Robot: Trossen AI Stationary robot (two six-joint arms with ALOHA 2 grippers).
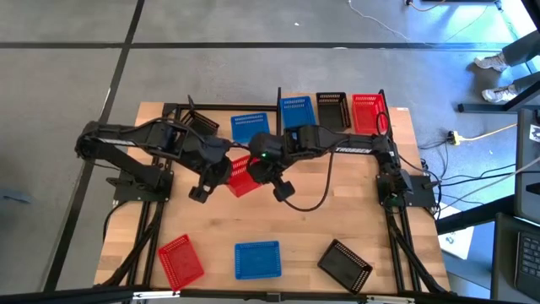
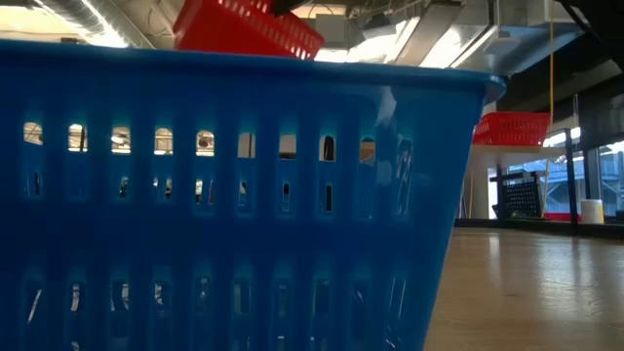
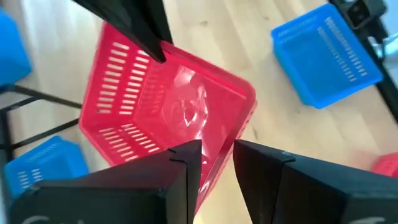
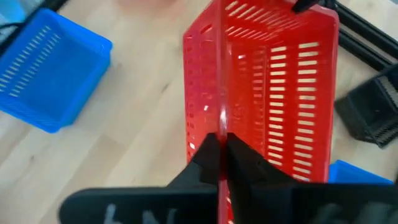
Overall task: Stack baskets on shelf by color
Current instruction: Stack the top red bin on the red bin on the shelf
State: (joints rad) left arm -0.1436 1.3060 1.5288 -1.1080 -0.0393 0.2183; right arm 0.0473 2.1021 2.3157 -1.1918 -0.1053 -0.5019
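The light, stiff red basket (image 1: 242,177), at the table's middle, is pinched at its thin rim by the closed right gripper (image 4: 221,163), while the left gripper (image 3: 216,163) at 9 o'clock is spread open around the rim.

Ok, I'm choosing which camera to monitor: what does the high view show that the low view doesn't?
Only the high view: both arms meeting mid-table, the right gripper and left gripper at the lifted red basket, plus the near red basket and near black basket. Only the low view: the ceiling beyond, and the lifted basket's height above the near basket's rim. Both: the near blue basket, which fills most of the low view, the lifted red basket, and the far red basket.
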